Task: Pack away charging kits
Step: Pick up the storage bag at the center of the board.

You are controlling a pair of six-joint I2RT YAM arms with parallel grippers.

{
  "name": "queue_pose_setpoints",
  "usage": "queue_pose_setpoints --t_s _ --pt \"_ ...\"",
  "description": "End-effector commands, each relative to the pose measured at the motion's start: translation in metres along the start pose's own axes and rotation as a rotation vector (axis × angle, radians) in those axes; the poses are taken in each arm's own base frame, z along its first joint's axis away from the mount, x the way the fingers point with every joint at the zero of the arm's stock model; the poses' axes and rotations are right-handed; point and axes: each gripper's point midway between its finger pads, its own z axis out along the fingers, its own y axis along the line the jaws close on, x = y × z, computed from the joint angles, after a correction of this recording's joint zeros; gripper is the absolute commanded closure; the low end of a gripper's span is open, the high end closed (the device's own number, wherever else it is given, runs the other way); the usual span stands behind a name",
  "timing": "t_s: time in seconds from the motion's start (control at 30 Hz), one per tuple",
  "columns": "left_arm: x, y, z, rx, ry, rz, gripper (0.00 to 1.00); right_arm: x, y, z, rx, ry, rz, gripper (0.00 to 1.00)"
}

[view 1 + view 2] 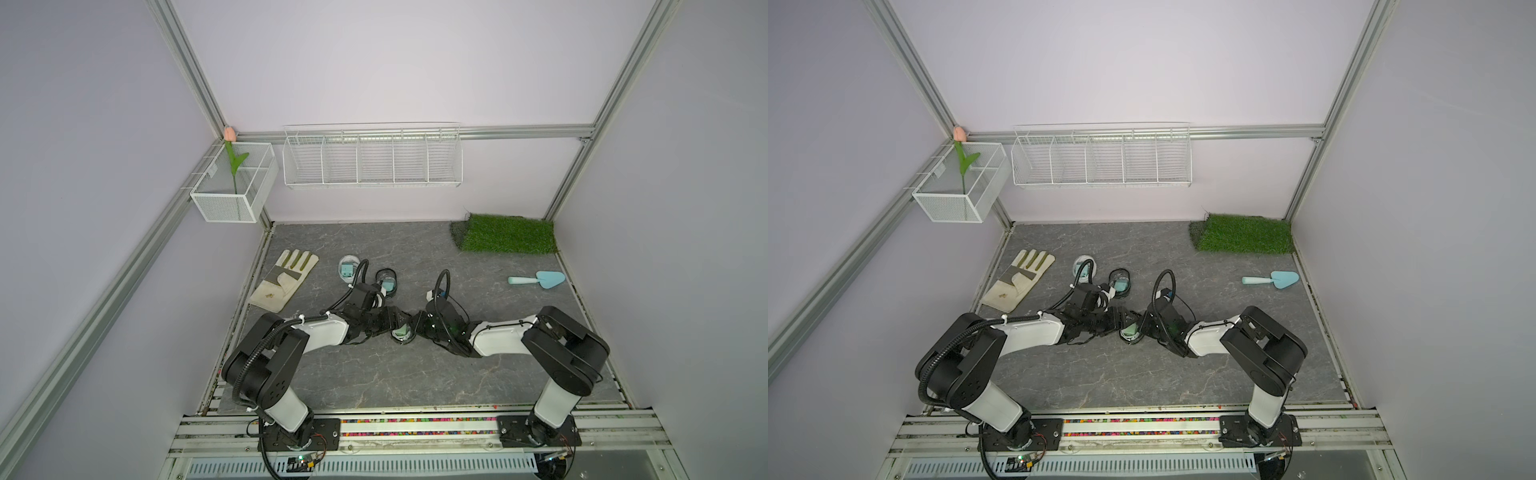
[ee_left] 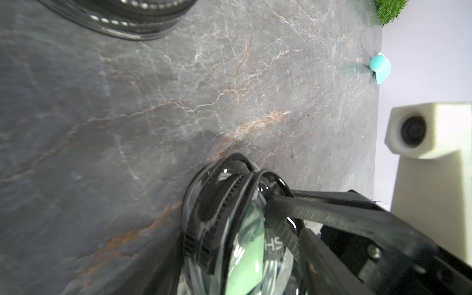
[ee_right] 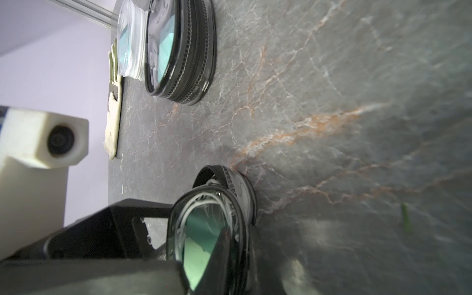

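Observation:
A round black-rimmed case lies between both grippers, mid-table. Through its clear lid I see a mint-green charger block and coiled white cable; the left wrist view shows the same charger. My right gripper is shut on that case's rim, one finger across the lid. My left gripper stands open against the case's other side, its fingers visible in its own view. Farther back lie a second black-rimmed case and a white-rimmed case, each holding a teal block.
A work glove lies at the back left and a light-blue trowel at the right. A grass mat fills the back right corner. A wire rack and a mesh basket hang on the wall.

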Motion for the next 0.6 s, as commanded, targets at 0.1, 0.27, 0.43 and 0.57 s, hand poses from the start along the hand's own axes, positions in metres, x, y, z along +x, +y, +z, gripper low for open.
queue_pose_setpoints --t_s 0.1,0.27,0.43,0.57 --pt "-0.005 -0.017 0.004 0.061 0.003 0.033 0.27 0.031 -0.047 -0.007 0.018 0.061 0.036 0.93" --pt "-0.002 -0.025 0.004 0.103 0.021 0.052 0.26 0.024 -0.03 -0.008 -0.086 0.026 0.013 0.94" --pt "0.002 -0.033 0.004 0.149 0.042 0.071 0.35 0.027 -0.025 0.0 -0.07 0.056 -0.008 0.94" --pt "0.006 -0.033 0.008 0.136 0.071 0.086 0.42 0.022 -0.03 -0.001 -0.037 0.029 -0.01 0.94"
